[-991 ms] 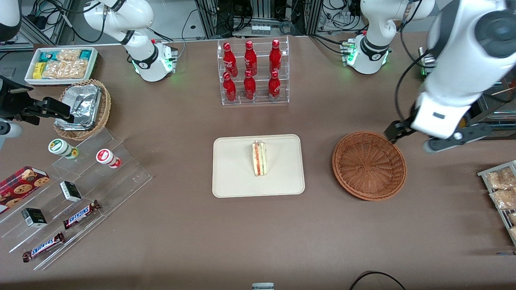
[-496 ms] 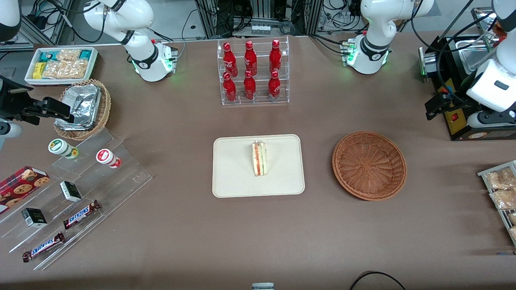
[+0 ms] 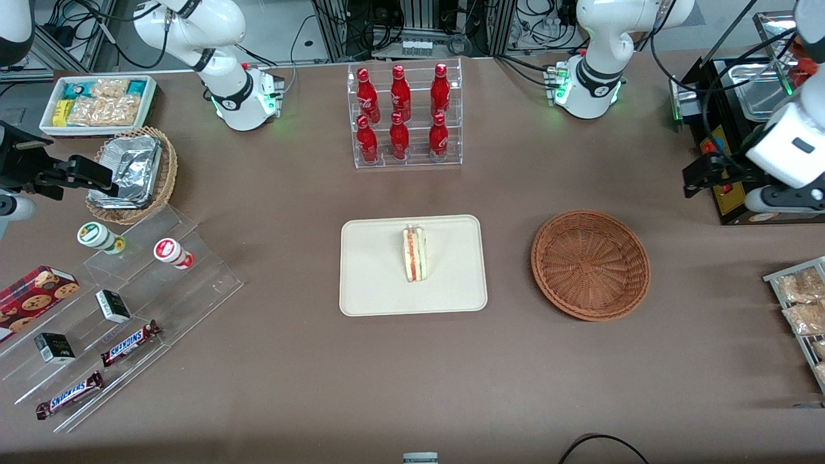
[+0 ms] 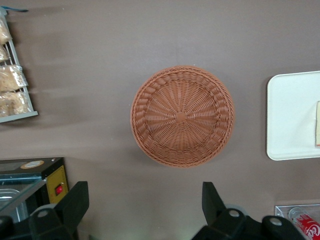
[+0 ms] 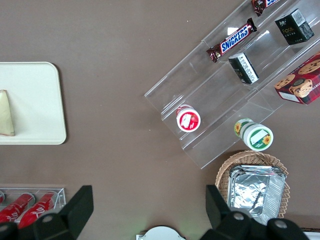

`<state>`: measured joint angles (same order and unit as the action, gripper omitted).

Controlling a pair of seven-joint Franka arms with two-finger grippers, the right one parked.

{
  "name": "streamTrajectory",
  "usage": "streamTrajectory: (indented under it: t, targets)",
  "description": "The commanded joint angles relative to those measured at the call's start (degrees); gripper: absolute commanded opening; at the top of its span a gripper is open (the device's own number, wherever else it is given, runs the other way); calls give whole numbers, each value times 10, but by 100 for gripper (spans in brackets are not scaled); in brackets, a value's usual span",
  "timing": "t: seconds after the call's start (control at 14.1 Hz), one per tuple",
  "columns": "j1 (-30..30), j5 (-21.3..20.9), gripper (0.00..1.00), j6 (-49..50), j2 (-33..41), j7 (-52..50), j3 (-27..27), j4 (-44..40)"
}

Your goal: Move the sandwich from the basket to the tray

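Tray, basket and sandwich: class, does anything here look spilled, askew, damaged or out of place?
Nothing stands out. The sandwich stands intact on the tray, nothing spilled around it. The basket sits upright and empty beside the tray. The gripper hangs open, high above the table near the basket, holding nothing.

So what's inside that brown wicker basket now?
Nothing: the basket shows bare weave. The sandwich lies on the tray. The open claw hangs high above the table, holding nothing.
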<state>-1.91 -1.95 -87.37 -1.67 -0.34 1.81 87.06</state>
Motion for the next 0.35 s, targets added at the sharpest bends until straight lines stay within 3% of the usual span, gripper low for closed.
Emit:
streamTrajectory:
  t: [0.0,0.28]
  targets:
    - [-8,9,100,21,4,10,-16,-13]
    - [-9,23,100,25,4,3,-24,-16]
